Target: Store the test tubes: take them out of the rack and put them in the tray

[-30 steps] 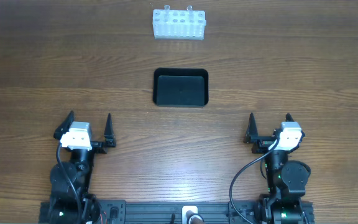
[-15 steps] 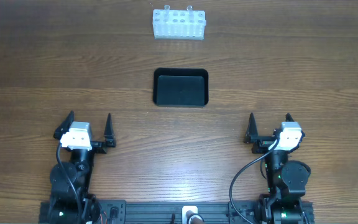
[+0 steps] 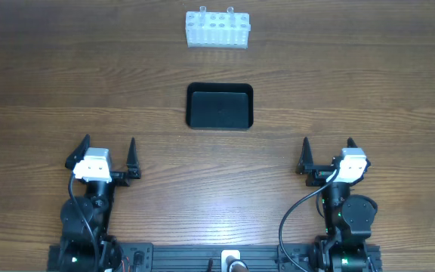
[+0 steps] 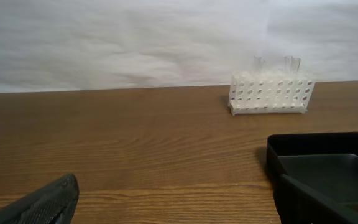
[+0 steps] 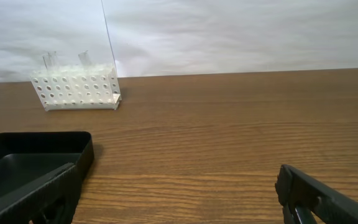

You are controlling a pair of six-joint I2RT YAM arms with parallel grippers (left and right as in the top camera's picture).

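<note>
Test tubes [image 3: 202,11], two clear ones as far as can be told, stand upright in the white rack [image 3: 217,32] at the far side of the wooden surface [image 3: 51,83], while the black tray [image 3: 220,88] in the middle of the surface holds nothing. The left jaws and the right jaws are both spread wide, gripping nothing, toward the near edge and well short of the tray. Judged from this, nothing is stored yet: each tube has to be lifted out and laid in the tray
</note>
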